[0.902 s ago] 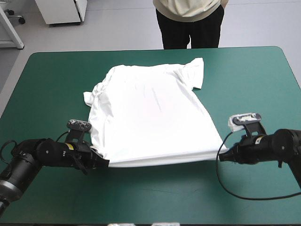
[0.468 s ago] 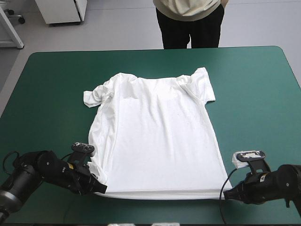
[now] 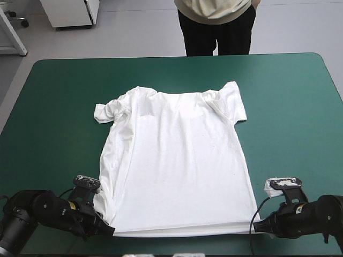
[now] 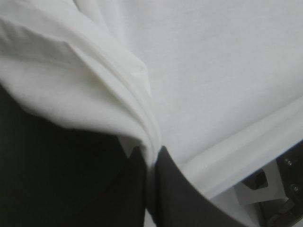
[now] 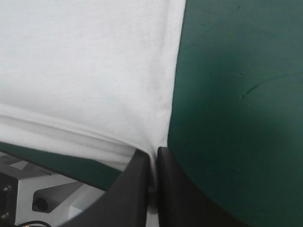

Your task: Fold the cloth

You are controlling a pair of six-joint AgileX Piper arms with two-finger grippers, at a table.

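**T-shirt pinched at both near corners**

The T-shirt lies spread flat on the teal-green counter. The left end effector is clenched on one hem corner and the right end effector on the other. The cloth stretches ahead of and between them.

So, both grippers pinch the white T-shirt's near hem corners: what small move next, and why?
Probably open both grippers and let the hem corners down onto the table. The white short-sleeved T-shirt lies spread flat on the teal-green table cover, with left gripper and right gripper shut on those corners.
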